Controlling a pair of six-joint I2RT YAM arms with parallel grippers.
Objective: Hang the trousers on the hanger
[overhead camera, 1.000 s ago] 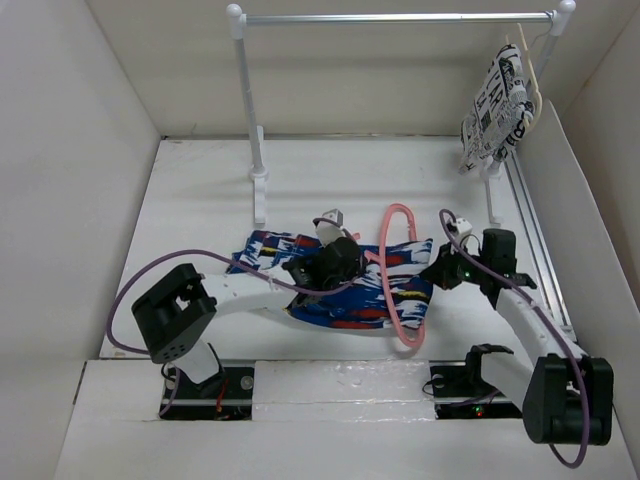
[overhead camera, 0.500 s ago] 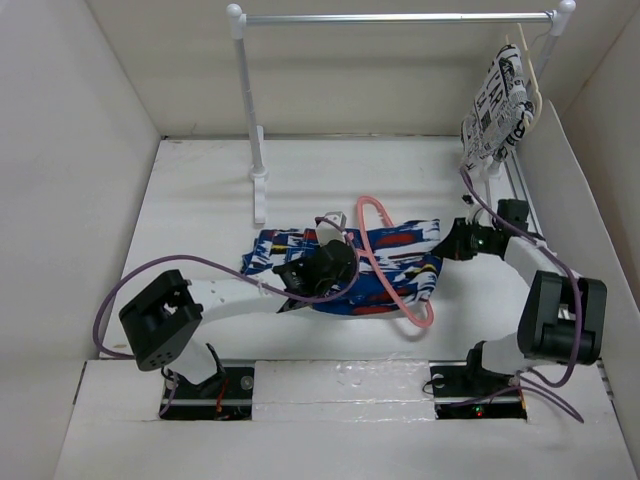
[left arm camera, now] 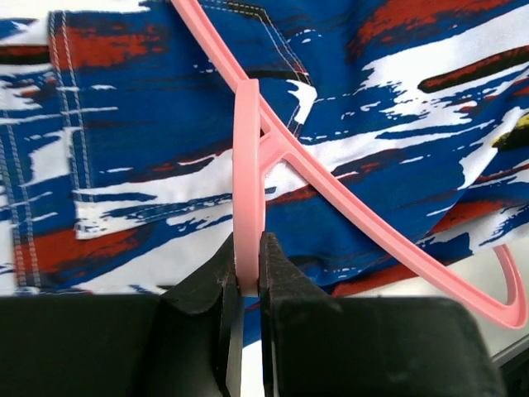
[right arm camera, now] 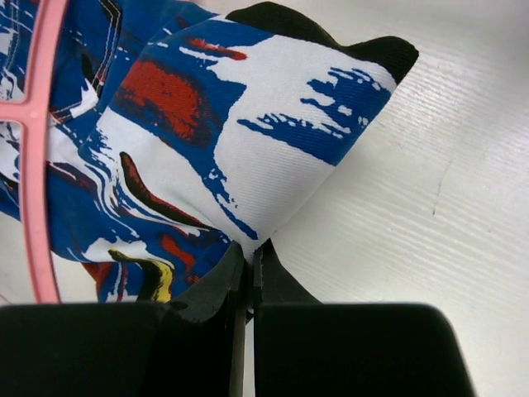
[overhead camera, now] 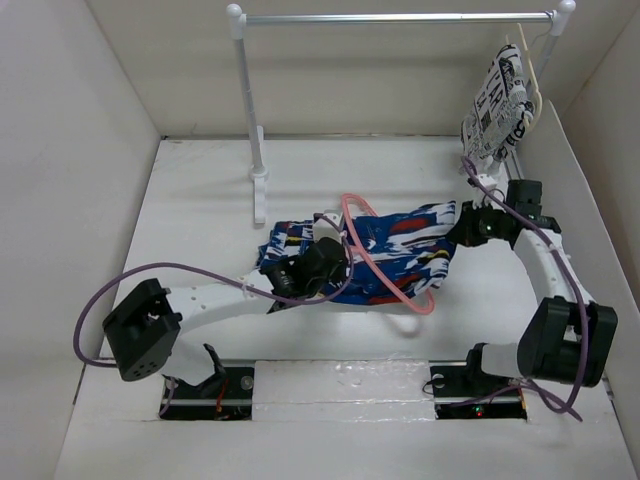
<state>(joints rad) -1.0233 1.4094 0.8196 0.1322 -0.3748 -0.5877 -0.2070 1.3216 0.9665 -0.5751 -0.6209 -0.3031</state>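
Note:
The blue splashed trousers (overhead camera: 400,250) hang folded through the pink hanger (overhead camera: 375,262), lifted above the table middle. My left gripper (overhead camera: 325,252) is shut on the hanger's hook stem; in the left wrist view the pink hanger (left arm camera: 248,165) runs up from between the fingers (left arm camera: 202,294) over the trousers (left arm camera: 388,124). My right gripper (overhead camera: 462,228) is shut on the trousers' right end. In the right wrist view the trousers (right arm camera: 248,141) rise from the shut fingers (right arm camera: 277,285), with the hanger (right arm camera: 37,149) at the left edge.
A white clothes rail (overhead camera: 390,18) stands at the back. A white newspaper-print garment (overhead camera: 495,105) on a cream hanger (overhead camera: 532,70) hangs at its right end. White walls close in both sides of the white table (overhead camera: 200,200).
The right gripper has moved away from the arm bases, carrying the trousers' right end a little up and back. The right gripper has swung further right, pulling the cloth taut.

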